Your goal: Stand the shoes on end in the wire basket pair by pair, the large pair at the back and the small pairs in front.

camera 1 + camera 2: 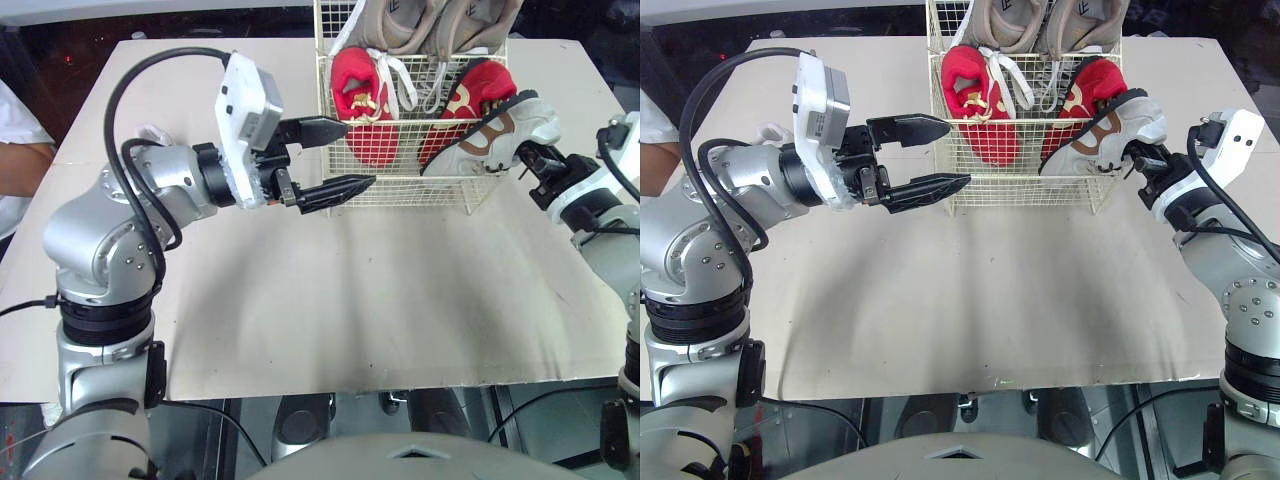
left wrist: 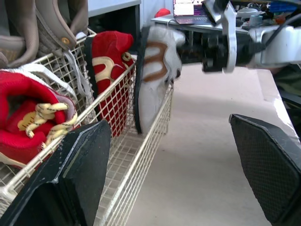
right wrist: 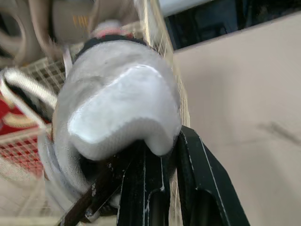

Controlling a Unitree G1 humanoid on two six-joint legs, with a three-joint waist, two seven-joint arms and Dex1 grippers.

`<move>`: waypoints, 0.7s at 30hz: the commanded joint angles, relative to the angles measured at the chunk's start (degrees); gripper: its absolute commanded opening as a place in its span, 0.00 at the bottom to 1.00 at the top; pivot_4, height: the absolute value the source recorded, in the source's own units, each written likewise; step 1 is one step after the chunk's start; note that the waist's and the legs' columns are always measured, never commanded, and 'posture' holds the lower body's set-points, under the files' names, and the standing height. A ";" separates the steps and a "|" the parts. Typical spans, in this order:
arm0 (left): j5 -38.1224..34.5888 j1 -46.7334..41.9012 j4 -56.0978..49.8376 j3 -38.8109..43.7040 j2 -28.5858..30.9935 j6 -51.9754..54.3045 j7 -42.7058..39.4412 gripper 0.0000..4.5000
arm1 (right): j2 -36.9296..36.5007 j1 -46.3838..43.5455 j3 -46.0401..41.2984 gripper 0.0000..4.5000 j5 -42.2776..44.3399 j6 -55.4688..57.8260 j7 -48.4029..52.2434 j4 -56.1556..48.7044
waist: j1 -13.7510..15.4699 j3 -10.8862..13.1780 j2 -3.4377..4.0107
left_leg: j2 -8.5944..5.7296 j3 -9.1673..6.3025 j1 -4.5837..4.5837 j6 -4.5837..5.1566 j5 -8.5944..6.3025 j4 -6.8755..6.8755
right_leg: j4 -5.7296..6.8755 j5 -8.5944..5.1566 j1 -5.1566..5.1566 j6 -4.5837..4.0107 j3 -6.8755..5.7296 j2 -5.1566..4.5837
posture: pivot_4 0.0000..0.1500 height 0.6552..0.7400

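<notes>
I'm clamping my right gripper on a grey-white sneaker with brown trim at the white wire basket's front right corner, with my left gripper's fingers apart. The large beige pair and the red pair are standing inside. I judge this pair is remaining.

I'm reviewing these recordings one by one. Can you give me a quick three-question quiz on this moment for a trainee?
1. True or false: the left gripper is open and holds nothing.
2. What does the right gripper hold? A) a black boot B) the grey shoe C) nothing
3. Fill in: the beige pair stands at the ___ of the wire basket.

Key: 1 true; 2 B; 3 back.
</notes>
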 commanded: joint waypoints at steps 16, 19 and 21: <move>1.02 -0.81 -0.56 0.13 1.36 -2.78 -1.29 1.00 | 1.60 0.26 -0.03 0.88 -3.18 5.72 -1.54 -5.38 | -0.03 0.00 0.01 | 0.00 0.00 -0.03 0.00 0.00 -0.02 | -0.02 0.00 -0.03 -0.01 0.00 0.02 | 1.00 0.36; 1.86 -0.20 0.36 0.54 2.00 -3.49 -1.95 1.00 | -0.49 0.79 -2.24 0.99 -2.91 6.16 0.42 -5.01 | -0.01 0.01 0.01 | 0.00 0.00 -0.02 0.00 0.00 -0.04 | -0.02 0.00 -0.03 -0.01 0.00 0.02 | 1.00 0.36; 2.52 0.26 1.51 1.02 2.53 -4.11 -2.47 1.00 | -2.95 1.22 -4.18 0.99 -2.08 6.90 2.99 -4.83 | 0.03 0.01 0.01 | 0.00 0.00 -0.03 0.00 0.00 -0.04 | -0.03 0.01 -0.03 -0.02 0.00 0.02 | 1.00 0.36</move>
